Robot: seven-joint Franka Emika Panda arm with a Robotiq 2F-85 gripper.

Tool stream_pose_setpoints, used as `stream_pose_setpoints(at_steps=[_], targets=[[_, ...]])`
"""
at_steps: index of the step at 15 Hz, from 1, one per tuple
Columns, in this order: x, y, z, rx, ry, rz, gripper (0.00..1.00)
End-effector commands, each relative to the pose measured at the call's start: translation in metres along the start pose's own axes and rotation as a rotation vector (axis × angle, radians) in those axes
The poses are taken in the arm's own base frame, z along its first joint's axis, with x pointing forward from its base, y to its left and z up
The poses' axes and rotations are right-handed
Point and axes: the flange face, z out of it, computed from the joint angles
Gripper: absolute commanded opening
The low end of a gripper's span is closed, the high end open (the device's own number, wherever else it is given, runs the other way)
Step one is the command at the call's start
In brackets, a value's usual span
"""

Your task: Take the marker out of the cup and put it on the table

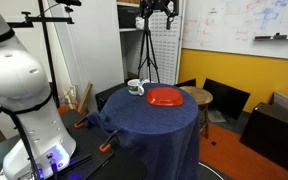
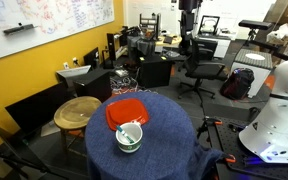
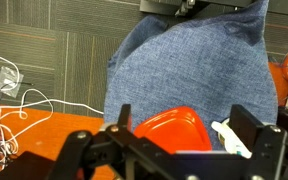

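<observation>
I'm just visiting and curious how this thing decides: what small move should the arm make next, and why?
Probably lower the end effector toward the cup. It hangs open, high above the table, and the marker stands in the cup beside the red plate, so nothing is gripped yet.

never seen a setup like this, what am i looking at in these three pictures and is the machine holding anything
It is one robot arm with a two-fingered gripper. Two pictures come from cameras standing in the room; the third from a camera on the wrist, looking down past the fingers. On the table, draped in blue cloth, sit a red plate and a white cup; the marker in it is clearly visible. A stool stands beside the table. The gripper is open, high above, and holds nothing.
</observation>
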Motion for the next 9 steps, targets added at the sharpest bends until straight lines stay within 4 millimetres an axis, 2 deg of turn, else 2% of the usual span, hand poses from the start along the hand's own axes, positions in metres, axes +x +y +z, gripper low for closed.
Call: stream_pose_setpoints(at_steps=[1,9], targets=[[0.011,-0.003,-0.003,-0.034,0.054,-0.017,1.0],[0.057,-0.024,0.002,-0.118,0.228,-0.072,1.0]])
